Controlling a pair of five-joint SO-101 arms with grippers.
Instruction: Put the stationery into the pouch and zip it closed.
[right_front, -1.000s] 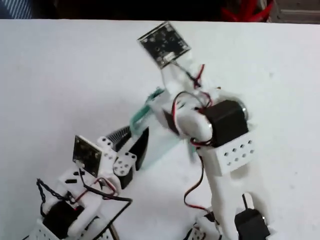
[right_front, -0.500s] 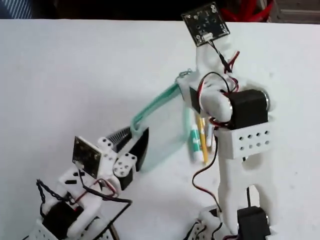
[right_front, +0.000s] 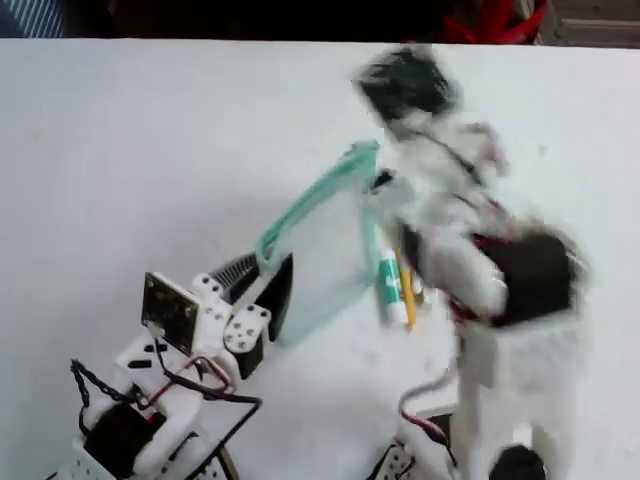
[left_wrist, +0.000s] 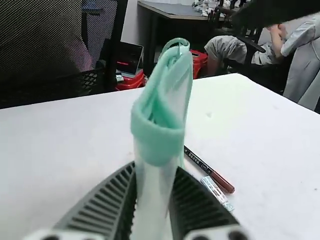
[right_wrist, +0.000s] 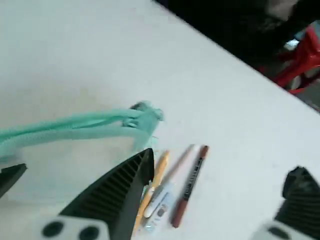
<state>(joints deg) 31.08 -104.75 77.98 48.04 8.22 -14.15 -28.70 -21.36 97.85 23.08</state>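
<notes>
The right pincer (right_wrist: 222, 167) had swung off the pouch (right_front: 320, 250), wide open and empty. The left pincer (left_wrist: 155, 170) gripped the pouch's end, with the pens (right_front: 395, 290) lying unpacked beside it.

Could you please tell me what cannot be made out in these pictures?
High view: the right arm is blurred, and it covers part of the pens.
Left wrist view: the pouch hides the table behind it; its inside cannot be seen.
Right wrist view: the pouch is cut off by the edge.
</notes>
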